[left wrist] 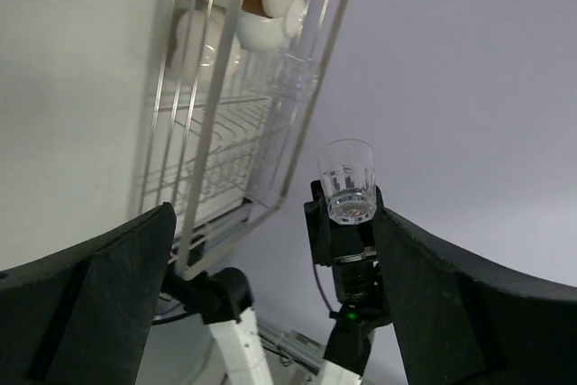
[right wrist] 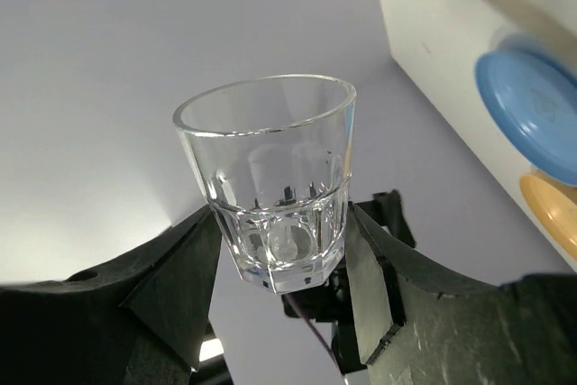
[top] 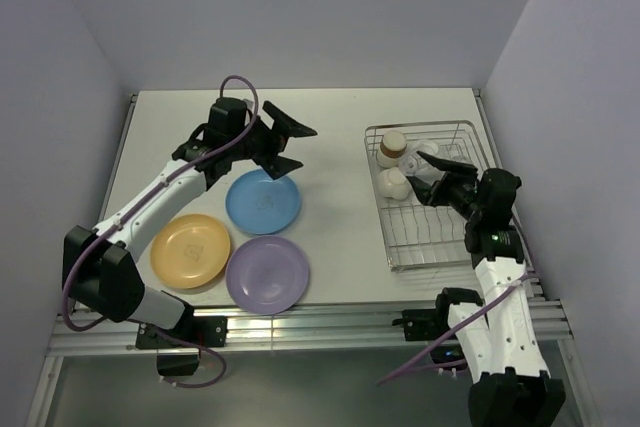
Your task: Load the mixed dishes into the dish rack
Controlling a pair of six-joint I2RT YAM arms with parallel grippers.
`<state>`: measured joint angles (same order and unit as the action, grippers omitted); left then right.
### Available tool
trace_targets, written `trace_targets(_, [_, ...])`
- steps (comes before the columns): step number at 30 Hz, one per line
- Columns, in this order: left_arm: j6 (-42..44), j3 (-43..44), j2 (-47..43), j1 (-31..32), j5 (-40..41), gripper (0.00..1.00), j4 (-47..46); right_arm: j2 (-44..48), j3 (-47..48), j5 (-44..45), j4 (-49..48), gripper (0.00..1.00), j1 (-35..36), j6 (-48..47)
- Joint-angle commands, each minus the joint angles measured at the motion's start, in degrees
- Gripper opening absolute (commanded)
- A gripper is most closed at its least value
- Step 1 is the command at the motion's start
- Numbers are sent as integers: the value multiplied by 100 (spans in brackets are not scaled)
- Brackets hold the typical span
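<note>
At the right edge of the table (top: 340, 127), the right hand (right wrist: 284, 250) pinches a clear glass (right wrist: 266, 160) over the dish rack (top: 425, 265); the left hand (top: 305, 147) is spread, farther off.

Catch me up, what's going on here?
The right tool is shut on a clear glass, holding it over the dish rack, which has a brown cup and a white bowl at its far end. The left tool is open and empty above the table. The blue plate, orange-yellow plate and purple plate lie on the table, not yet loaded.
</note>
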<state>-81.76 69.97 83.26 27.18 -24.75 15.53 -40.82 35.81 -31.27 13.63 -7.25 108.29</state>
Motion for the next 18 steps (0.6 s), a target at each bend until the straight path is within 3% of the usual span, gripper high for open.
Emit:
trace_targets(1, [1002, 603, -223, 7, 549, 96, 792, 21, -259, -143, 368, 0, -101, 386])
trace_targets(5, [1652, 895, -293, 15, 1103, 94, 1022, -119, -461, -204, 255, 0, -251, 553])
trace_targets(11, [2294, 1193, -118, 77, 1184, 92, 1172, -479, -233, -178, 298, 0, -330, 448])
trace_targets(18, [3393, 2441, 972, 472, -8, 90, 1621, -717, 241, -195, 597, 0, -330, -141])
